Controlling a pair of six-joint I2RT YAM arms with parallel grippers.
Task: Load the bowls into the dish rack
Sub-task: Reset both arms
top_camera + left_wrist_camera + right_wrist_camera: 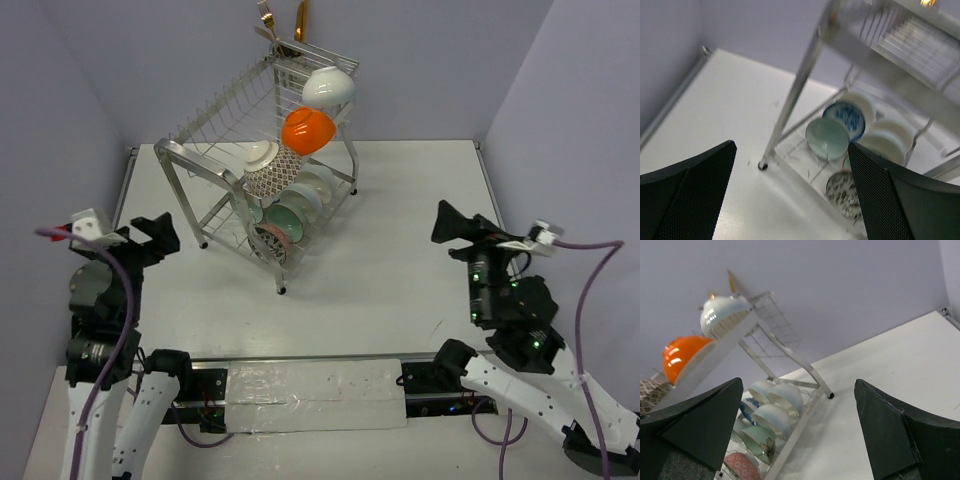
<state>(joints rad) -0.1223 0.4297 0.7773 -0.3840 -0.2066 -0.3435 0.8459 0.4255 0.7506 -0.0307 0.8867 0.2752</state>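
**Top view.** The dish rack (195,163) stands at the middle back of the table (400,260), its long axis running from near-left to far-right. The upper tier holds three bowls: a white bowl (328,85), an orange bowl (307,130) and a brown-patterned bowl (272,177). The lower tier holds a packed row on edge, at least five; the exact number cannot be told. No bowl is seen on the table. The left gripper (150,235) and right gripper (452,222) hang on either side of the rack, jaws apart, nothing held. The rack lies ahead-right of the left gripper and ahead-left of the right. The left appears the nearer.

**Left wrist view.** The jaws are spread and empty. A rack leg and the lower tier lie ahead to the right. Five bowls are countable, among them a teal bowl (827,137).

**Right wrist view.** The jaws are wide and empty. The rack lies ahead-left, with three upper bowls and about six lower ones showing.

**Judgement.** Loading appears complete, as no bowl outside the rack is in view.
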